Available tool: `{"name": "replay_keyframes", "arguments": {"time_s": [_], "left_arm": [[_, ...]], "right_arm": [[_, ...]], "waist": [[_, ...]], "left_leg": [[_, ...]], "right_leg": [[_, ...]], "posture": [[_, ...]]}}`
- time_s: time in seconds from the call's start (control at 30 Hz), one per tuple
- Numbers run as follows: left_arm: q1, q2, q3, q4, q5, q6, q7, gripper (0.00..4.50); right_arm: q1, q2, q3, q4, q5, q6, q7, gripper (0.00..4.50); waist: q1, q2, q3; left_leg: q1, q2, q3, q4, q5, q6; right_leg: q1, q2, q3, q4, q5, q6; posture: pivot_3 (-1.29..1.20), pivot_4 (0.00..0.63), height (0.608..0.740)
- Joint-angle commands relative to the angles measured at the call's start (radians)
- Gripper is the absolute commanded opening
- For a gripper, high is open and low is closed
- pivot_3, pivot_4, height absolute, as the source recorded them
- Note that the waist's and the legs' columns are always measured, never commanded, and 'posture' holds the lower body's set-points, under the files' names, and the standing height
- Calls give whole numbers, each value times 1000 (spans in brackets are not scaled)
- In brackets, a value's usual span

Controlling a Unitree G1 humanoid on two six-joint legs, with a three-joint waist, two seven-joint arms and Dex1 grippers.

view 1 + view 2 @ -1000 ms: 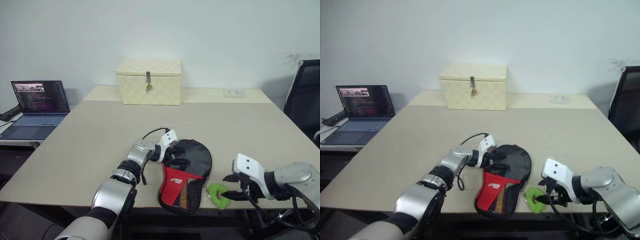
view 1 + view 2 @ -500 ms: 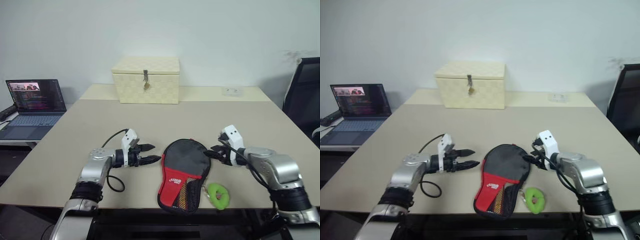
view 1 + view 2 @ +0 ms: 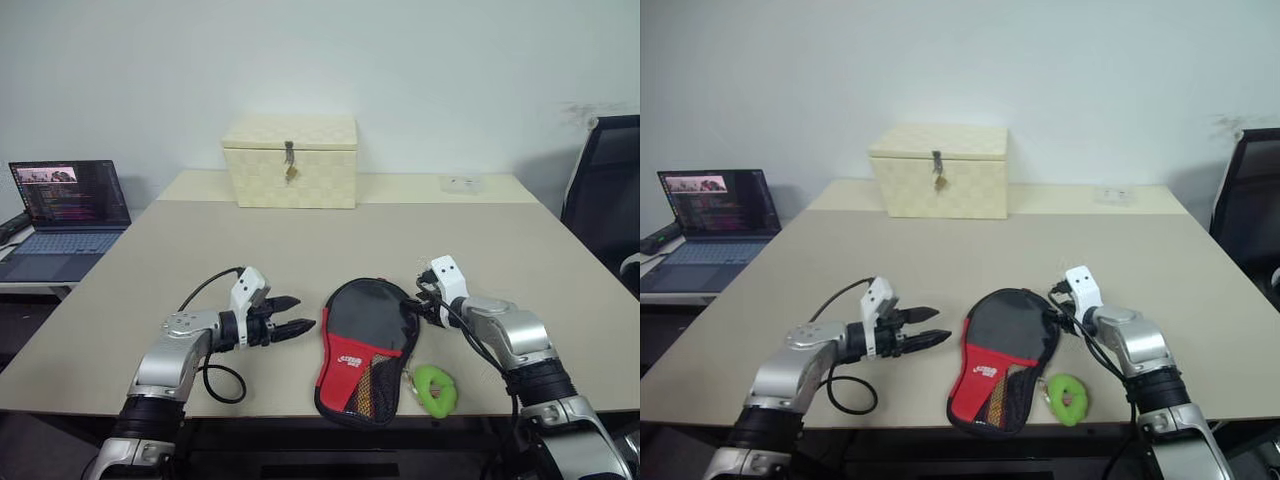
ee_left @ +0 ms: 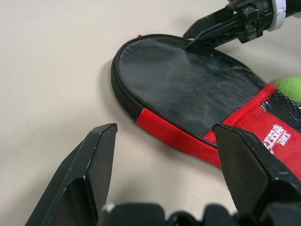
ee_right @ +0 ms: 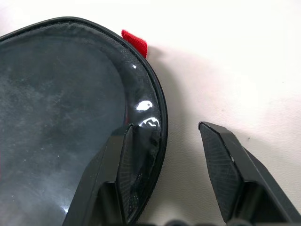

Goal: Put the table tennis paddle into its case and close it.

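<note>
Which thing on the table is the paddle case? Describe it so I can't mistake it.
On the big beige table, look at the near edge, between the left gripper and right gripper. The case lies flat there: a paddle-shaped black pouch with a red panel and white logo, unlike the small green ring beside it.

Beige table [image 3: 200,250] filling the frame's centre, plain white wall [image 3: 400,70] being seen behind, black chair [image 3: 605,200] at right edge.

a cream woven box [image 3: 290,161] sits at the table's [image 3: 170,250] far side, a laptop [image 3: 62,210] left, a green ring [image 3: 436,389] near.
</note>
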Motion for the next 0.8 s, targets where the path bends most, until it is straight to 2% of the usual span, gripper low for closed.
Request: {"name": "replay_keyframes", "arguments": {"time_s": [0.03,0.13,0.17,0.4,0.8], "left_arm": [[-4,12,-6,-51,-22,-2,12,3546],[-8,13,-14,-53,-22,-6,19,3546],[-9,13,-17,-54,-22,-8,21,3546],[3,17,-21,-71,-24,-10,33,3546],[5,22,-38,-87,-24,-7,47,3546]], "right_arm": [[-59,39,-31,33,52,55,28,1147],[-112,50,-22,104,50,72,60,108],[-122,49,-18,122,43,67,69,44],[-225,66,26,304,-30,-89,114,44],[-492,197,35,675,-127,-390,127,44]], "waist": [[-5,0,0],[-11,0,0],[-15,0,0],[-33,0,0],[-50,2,1]], "left_leg": [[0,0,0,0,0,0],[1,1,1,0,0,0],[1,1,1,-1,0,0],[2,2,3,-1,0,0],[2,3,4,-3,0,0]], "right_leg": [[0,0,0,0,0,0],[0,0,1,0,0,0],[0,0,1,0,0,0],[0,1,2,0,1,-1],[-2,2,3,1,1,-2]], "posture": [[0,150,740],[0,150,740],[0,150,740],[0,150,740],[0,150,740]]}}
